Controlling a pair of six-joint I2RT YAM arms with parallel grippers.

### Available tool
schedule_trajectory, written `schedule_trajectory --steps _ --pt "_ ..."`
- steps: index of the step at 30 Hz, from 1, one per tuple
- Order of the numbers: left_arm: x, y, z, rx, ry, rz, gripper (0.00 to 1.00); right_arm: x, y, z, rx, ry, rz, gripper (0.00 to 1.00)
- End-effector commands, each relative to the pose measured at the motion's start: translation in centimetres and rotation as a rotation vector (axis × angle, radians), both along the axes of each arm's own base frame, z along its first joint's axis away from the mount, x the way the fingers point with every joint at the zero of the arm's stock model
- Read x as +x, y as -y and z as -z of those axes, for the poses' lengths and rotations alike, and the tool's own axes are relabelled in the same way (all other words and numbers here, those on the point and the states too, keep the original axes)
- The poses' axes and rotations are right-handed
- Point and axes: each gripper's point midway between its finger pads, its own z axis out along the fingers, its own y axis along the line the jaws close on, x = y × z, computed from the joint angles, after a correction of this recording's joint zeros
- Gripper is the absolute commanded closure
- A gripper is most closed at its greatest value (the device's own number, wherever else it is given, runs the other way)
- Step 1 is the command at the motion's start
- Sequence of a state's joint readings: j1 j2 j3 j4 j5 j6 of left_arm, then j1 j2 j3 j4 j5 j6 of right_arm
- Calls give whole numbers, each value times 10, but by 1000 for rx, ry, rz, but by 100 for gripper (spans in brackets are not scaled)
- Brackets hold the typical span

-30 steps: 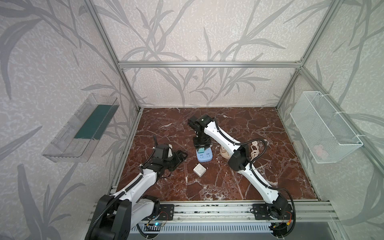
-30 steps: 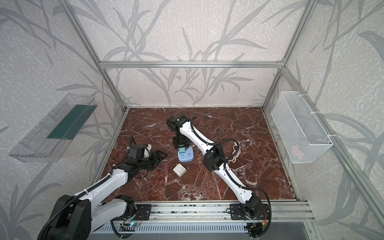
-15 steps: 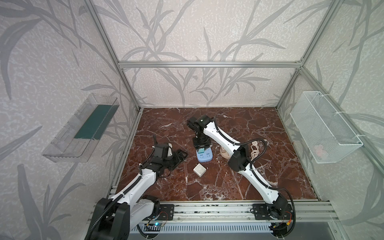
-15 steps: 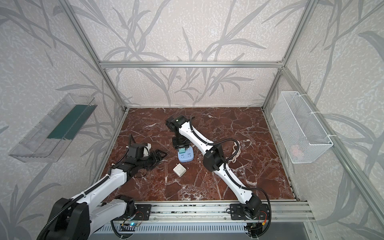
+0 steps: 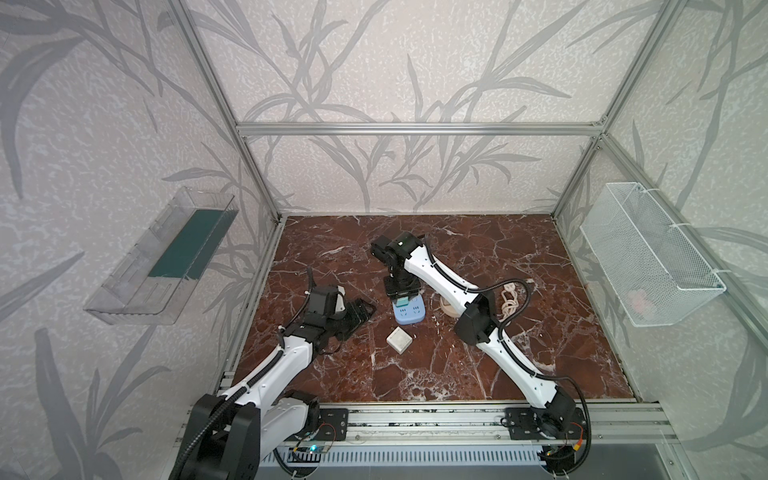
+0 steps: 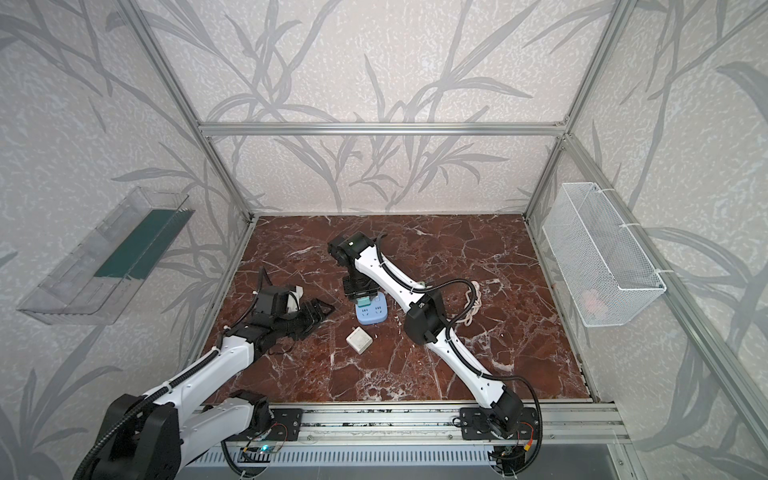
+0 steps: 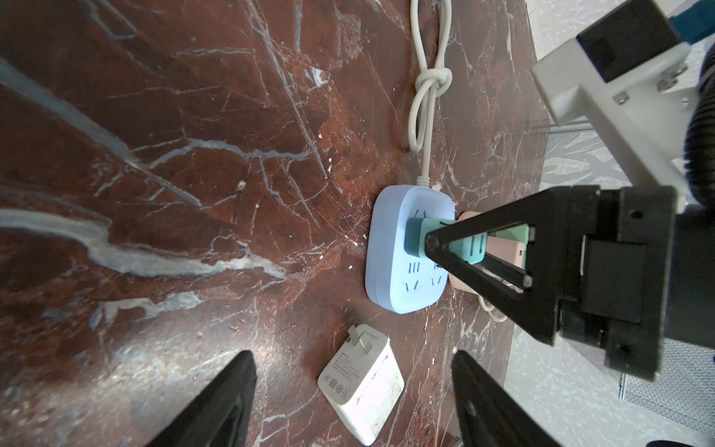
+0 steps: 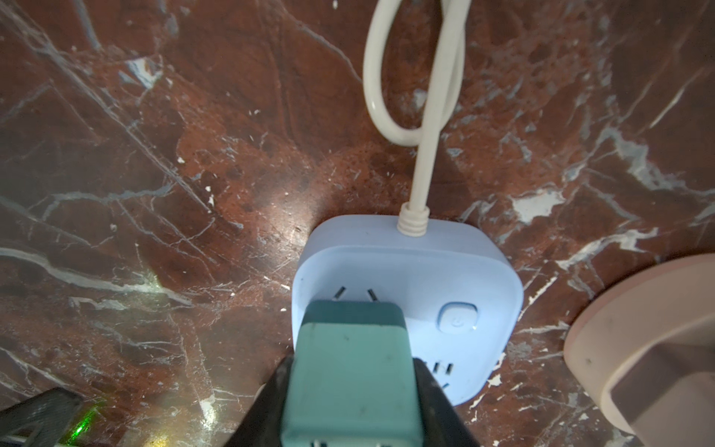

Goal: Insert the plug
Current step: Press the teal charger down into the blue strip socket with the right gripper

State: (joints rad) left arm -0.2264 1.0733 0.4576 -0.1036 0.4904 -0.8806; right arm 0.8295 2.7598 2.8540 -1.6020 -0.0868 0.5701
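Right gripper point(image 8: 350, 391) clamps the teal plug point(image 8: 350, 321), prongs half into the socket block point(image 8: 445, 278). Left gripper point(image 7: 352, 358) gapes empty beside that block. With nothing holding it, the block could skid and jam the prongs.

A red marble bench point(image 5: 498, 249) carries a blue socket point(image 5: 409, 318), its knotted white cord point(image 7: 433, 79) and a pink disc point(image 8: 638, 309). A white charger point(image 5: 399, 339) lies near the socket.

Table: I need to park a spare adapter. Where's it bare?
Bare: the front strip between charger and rail; the back, past the right arm; the right side beyond the cord. Crowded: the middle: right gripper holding the plug at the socket block, left gripper alongside.
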Motion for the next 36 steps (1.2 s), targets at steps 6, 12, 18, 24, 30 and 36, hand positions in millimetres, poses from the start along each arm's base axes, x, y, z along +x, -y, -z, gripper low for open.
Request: schedule_trajectory --steps 6,12,18,24,30,36 --pt "7 3 -15 18 34 32 21 -27 24 78 -86 -258 -26 78" --pt "9 -1 -29 51 60 23 21 -12 8 24 49 -168 -34 68" --pt "9 -3 -40 65 79 15 21 -5 7 -1 70 -104 -43 62" --pt "8 -2 -41 70 77 16 21 -8 13 7 23 -111 -59 62" --pt "9 2 -37 70 68 25 21 -13 28 29 -77 -138 -80 63" --pt "9 4 -32 71 61 34 21 -23 27 60 -107 -197 -83 65"
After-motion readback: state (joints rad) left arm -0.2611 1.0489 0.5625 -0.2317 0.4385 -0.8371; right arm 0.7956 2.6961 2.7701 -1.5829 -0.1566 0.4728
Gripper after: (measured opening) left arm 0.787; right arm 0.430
